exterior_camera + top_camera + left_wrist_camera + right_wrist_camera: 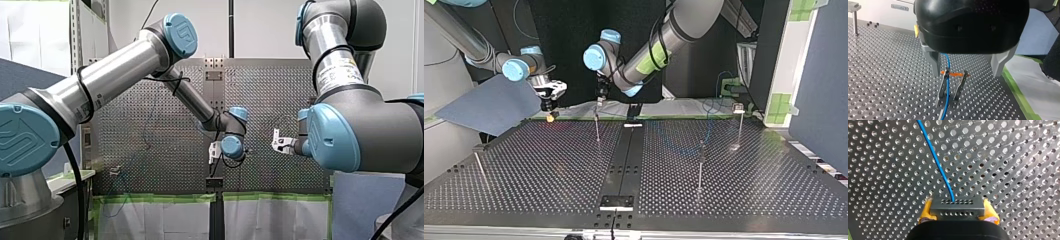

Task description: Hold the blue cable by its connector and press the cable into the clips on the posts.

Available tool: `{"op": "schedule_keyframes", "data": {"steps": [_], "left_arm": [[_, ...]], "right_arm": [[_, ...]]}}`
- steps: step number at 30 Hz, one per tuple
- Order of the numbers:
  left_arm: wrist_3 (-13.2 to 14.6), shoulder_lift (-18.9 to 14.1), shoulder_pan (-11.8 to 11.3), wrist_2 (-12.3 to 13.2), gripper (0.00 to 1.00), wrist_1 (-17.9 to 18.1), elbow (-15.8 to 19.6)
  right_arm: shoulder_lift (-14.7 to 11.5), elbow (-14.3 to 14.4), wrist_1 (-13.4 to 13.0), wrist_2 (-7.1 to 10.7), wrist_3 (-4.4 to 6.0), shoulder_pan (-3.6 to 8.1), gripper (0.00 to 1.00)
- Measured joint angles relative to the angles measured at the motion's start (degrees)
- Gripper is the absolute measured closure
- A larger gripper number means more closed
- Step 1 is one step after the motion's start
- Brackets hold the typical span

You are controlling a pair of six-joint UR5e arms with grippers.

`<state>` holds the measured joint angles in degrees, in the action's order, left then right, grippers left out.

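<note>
**Thin blue cable [940, 170] at orange-barred metal clip [961, 85]**

Cable leaves grey perforated connector block [957, 206], clamped in my right gripper's [958, 213] yellow-padded fingers [926, 211]. My left gripper's [966, 72] metal fingers [933, 62] open, straddling clip near counter [885, 75] edge.

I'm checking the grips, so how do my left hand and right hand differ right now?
My left hand has grey metal fingers; my right hand has yellow pads. Left hand is open, holding nothing, the clip ahead; right hand is shut on the connector. Both are by the blue cable.
</note>
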<state>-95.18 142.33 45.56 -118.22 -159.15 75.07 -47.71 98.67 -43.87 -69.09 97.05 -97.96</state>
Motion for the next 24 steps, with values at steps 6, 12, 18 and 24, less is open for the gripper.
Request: {"op": "schedule_keyframes", "data": {"steps": [6, 12, 18, 24], "left_arm": [[0.05, -0.79, 0.81, -1.04, 0.0, 0.09, 0.65], [-0.01, -3.4, 1.09, -1.52, 0.0, 2.16, 3.2], [-0.84, -6.56, 0.63, -2.82, 0.0, 5.29, 6.38], [-1.58, -9.69, 0.38, -3.24, 0.0, 6.45, 9.49]], "right_arm": [[0.01, 0.0, 0.06, 0.0, 0.0, 0.0, 1.0], [-0.03, -0.01, 0.24, 0.0, 0.0, 0.06, 1.0], [-0.03, -0.01, 0.49, 0.0, 0.0, 0.06, 1.0], [-0.04, -0.01, 0.82, 0.0, 0.0, 0.05, 1.0]]}}
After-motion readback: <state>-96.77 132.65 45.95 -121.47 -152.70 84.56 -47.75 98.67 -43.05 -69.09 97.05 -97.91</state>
